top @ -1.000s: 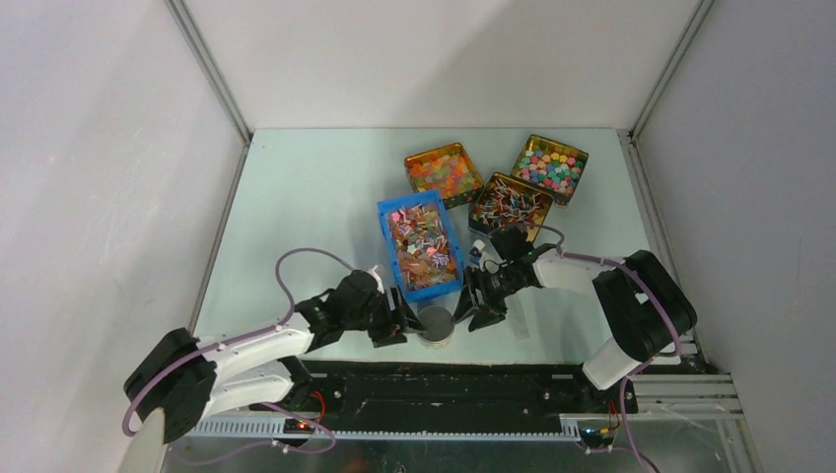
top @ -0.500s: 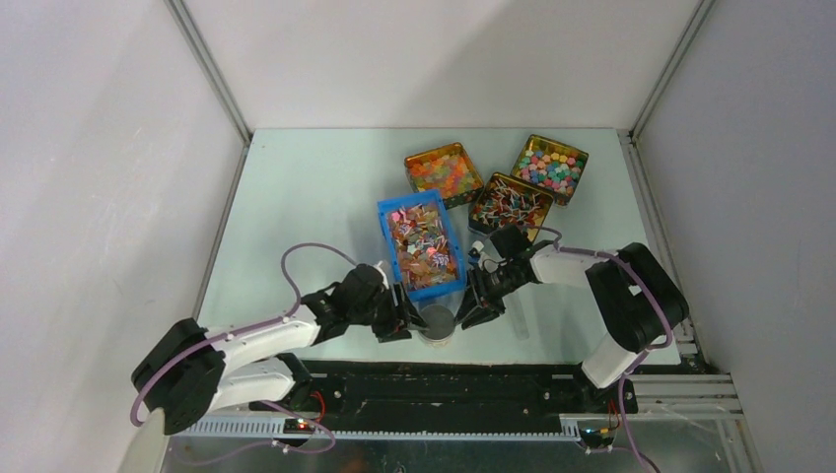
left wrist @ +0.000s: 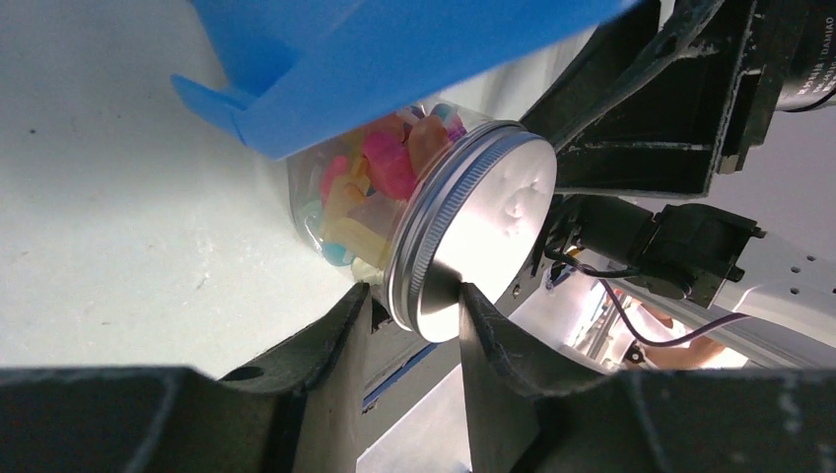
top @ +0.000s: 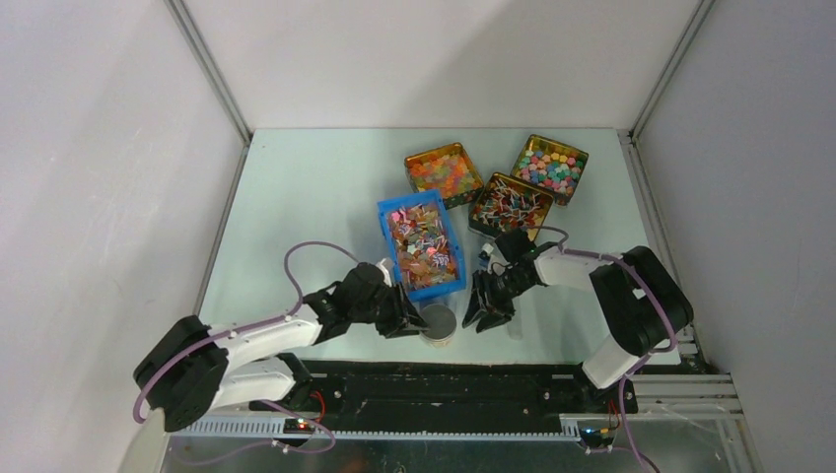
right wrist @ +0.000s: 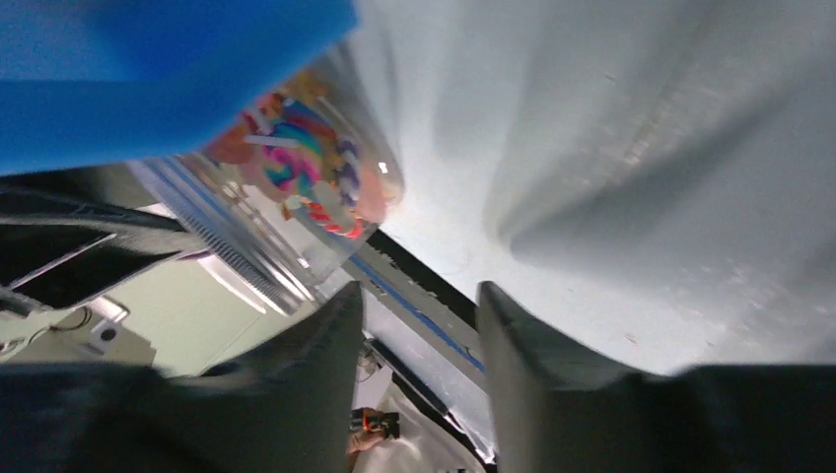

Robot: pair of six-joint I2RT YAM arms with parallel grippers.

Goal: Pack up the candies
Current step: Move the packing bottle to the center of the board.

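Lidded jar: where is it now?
In the top view, the jar stands low centre, just nearer the arms than the blue bin, between the left gripper and the right gripper.

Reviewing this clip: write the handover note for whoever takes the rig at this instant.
Left hand: straddles the rim of the lid on the jar; a firm grip cannot be confirmed.
Right hand: open, empty, beside the jar.
Some candies fill the jar between the hands; many more lie in the blue bin behind it.
Done: jar filled, lid on.
Left: check that the lid is tight.
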